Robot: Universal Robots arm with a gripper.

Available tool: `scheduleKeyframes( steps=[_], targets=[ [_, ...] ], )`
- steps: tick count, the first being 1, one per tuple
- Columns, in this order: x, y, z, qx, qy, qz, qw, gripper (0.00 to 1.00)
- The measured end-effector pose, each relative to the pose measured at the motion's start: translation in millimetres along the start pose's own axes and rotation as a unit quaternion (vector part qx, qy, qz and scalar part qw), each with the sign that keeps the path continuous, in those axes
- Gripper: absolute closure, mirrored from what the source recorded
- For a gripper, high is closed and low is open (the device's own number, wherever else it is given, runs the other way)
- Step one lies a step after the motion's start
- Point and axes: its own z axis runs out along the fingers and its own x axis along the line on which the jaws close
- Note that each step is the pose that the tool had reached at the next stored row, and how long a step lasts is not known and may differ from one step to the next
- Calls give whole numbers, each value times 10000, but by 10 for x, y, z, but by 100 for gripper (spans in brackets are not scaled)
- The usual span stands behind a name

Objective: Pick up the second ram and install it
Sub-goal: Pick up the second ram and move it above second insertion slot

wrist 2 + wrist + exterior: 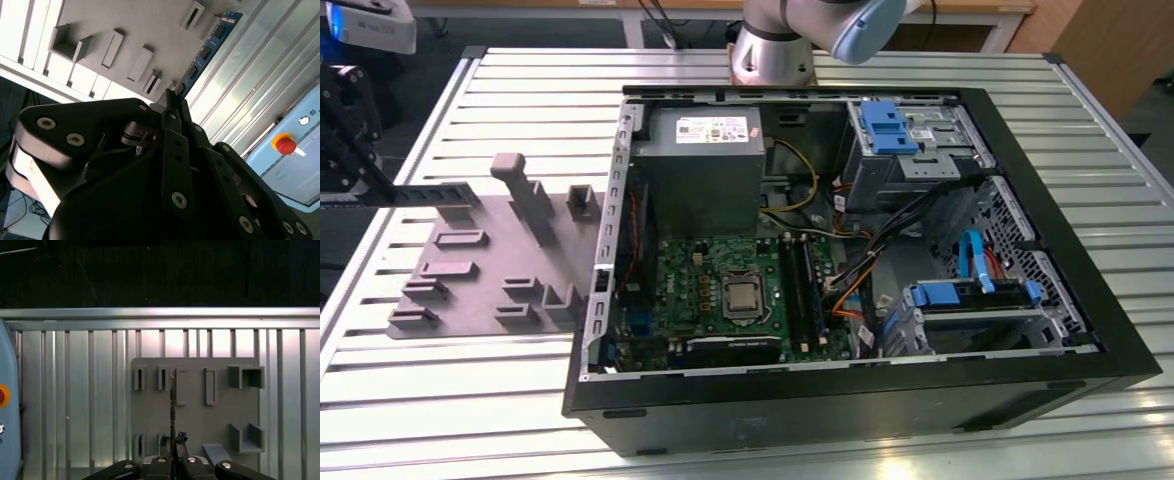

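My gripper [376, 190] is at the exterior view's far left, above the grey fixture plate [480, 275], and is shut on the middle of the second ram [438, 192]. The stick juts out level toward the open computer case, over the plate's slotted blocks. The second wrist view shows the ram [207, 50] as a dark board with black chips reaching away from the gripper [172, 97]. The first wrist view shows the ram [172, 400] edge-on as a thin line rising from the gripper [174, 440] over the plate [195, 390]. The black motherboard slots [801, 290] lie inside the case.
The open black case [854, 400] fills the middle of the slatted metal table [454, 420]; it holds a power supply [700, 150], blue drive cages [887, 125] and loose cables. The arm's base [771, 55] stands behind it. A pale blue box with a red button [286, 145] sits beside the table.
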Motion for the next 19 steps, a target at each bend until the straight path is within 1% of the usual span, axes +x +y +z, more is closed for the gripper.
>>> scheduleKeyframes(
  steps=[4,7,12,14,19],
  targets=[
    [-1,0,-66,-1,0,0,10000,86],
    [-2,-1,-155,0,0,0,10000,86],
    [-4,-1,-241,-1,0,0,10000,86],
    [-3,-1,-254,1,-1,0,10000,86],
    [-4,-1,-257,0,0,0,10000,86]
  ],
)
